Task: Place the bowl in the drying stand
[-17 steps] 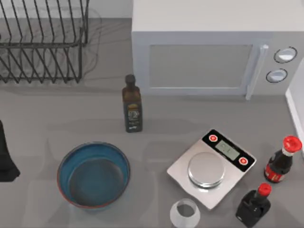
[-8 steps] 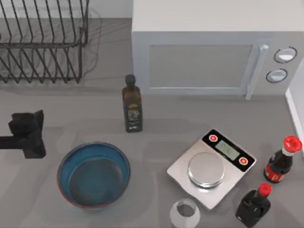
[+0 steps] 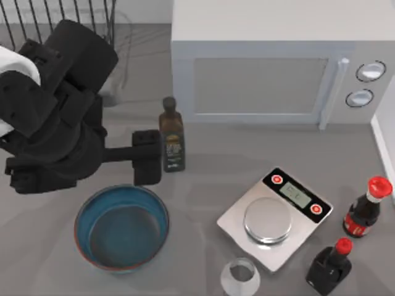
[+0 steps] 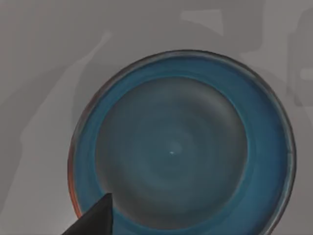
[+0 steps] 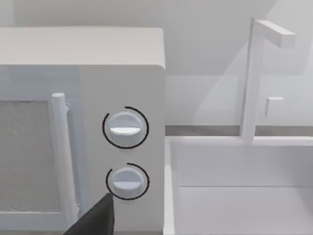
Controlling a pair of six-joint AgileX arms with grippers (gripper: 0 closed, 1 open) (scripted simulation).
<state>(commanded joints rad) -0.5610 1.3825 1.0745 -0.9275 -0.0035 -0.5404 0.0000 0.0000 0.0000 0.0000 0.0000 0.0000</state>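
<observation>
Your left arm is built of chunky matte-black rounded housings, with a white segment at its upper end and a boxy black left gripper on a slim neck.

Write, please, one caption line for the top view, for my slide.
Left gripper hovers at the far rim of the teal bowl, beside the dark bottle; drying stand waits behind.

Along the table's far edge I see a white microwave with two round dials at its right. A dark oil bottle stands in front of it. A steel-plated kitchen scale sits toward the near right, a clear glass cup just beside its near corner. Two red-capped bottles stand by the right edge. To the right of the microwave, a white sink.
</observation>
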